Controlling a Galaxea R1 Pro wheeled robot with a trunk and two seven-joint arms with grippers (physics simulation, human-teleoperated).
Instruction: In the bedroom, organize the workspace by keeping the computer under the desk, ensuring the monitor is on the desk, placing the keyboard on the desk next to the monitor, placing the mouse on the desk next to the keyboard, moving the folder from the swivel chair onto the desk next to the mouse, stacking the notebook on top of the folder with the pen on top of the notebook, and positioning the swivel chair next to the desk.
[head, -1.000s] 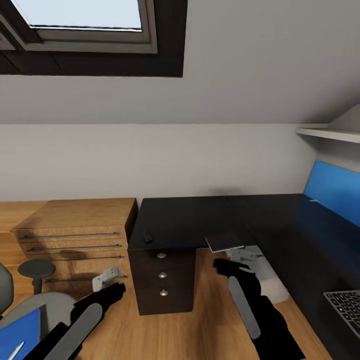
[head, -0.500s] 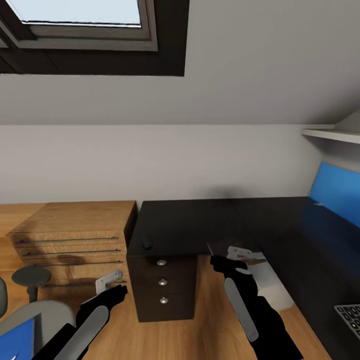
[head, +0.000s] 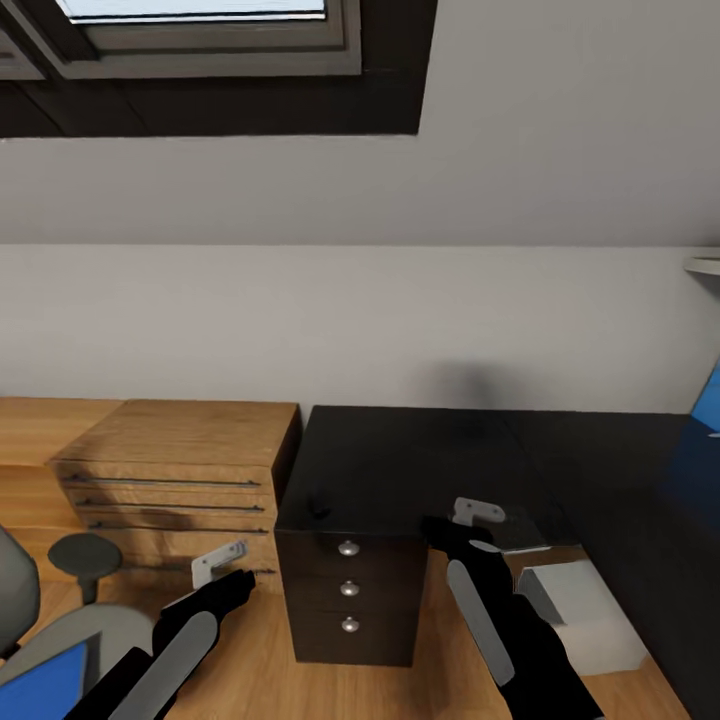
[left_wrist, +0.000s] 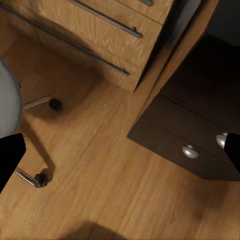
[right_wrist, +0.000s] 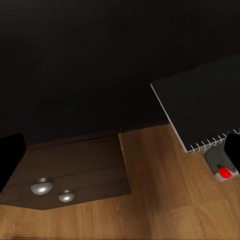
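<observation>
Left claw (head: 222, 563) hangs released, holding nothing. Right claw (head: 478, 512) is open and clear of the notebook (right_wrist: 200, 102), which overhangs the desk (head: 400, 460) edge. It grips nothing. 1 nudge could tip the notebook onto the floor.

Glossy black desk (head: 420, 455), small dark object (head: 321, 503) on top

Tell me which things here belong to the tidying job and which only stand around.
Part of the job: desk, swivel chair, folder, notebook, computer.

Only standing around: wooden drawer unit, skylight.
</observation>
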